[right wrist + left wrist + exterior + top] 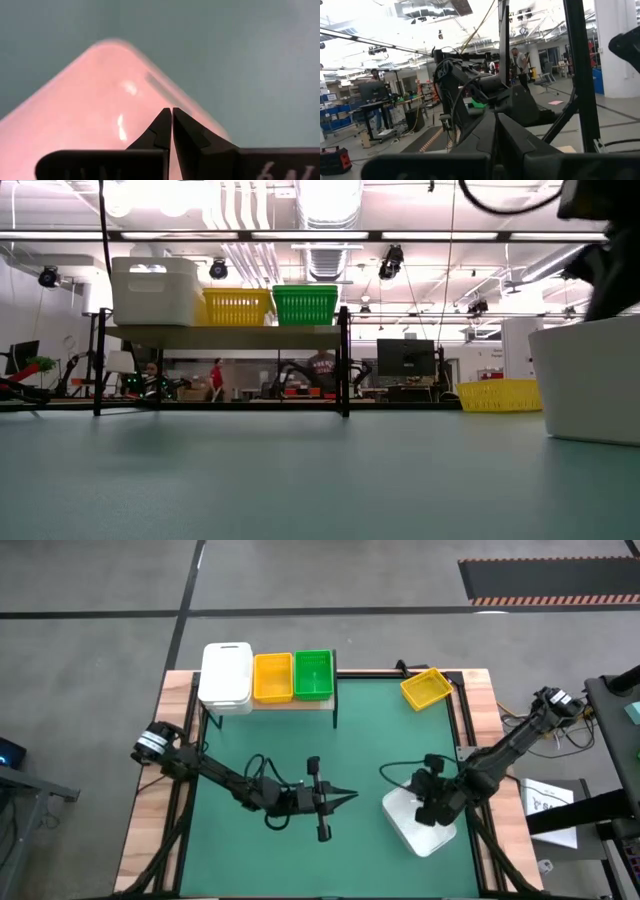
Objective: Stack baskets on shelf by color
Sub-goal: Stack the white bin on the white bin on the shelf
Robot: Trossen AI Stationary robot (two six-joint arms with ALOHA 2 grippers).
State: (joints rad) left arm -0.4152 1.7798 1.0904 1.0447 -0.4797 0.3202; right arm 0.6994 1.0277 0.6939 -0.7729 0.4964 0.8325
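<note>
- Hanging over the white basket (420, 825) at about 5 o'clock on the bench (370, 730), my right claw (171, 122) has its two tips pressed together. It is holding nothing.
- My left claw (345, 797) lies near the middle of the bench, pointing to 3 o'clock. It is pinched tight too, with nothing in it.
- The shelf (290, 703) is far off at 11 o'clock. On it sit a white basket on the shelf (226, 675), a yellow basket on the shelf (272, 677) and a green basket on the shelf (313, 674), side by side.
- One more yellow basket (426, 688) waits on the bench at 1 o'clock, a bit crooked.
- I think my next job is to grab the white basket under me. If I go down with my tips closed, I will just bump it or push it away.
- It sits close to the bench edge at 5 o'clock. A hard push could slide it right off.
- Its side looks smooth and shiny in my wrist view. A weak pinch on the rim could let it slip and fall on the way.
- It must go on the white one at the shelf's 9 o'clock end. If I come in low, I could knock the baskets there, or hit the shelf.
- My left arm stretches across the bench middle. I could bump it while carrying.
</note>
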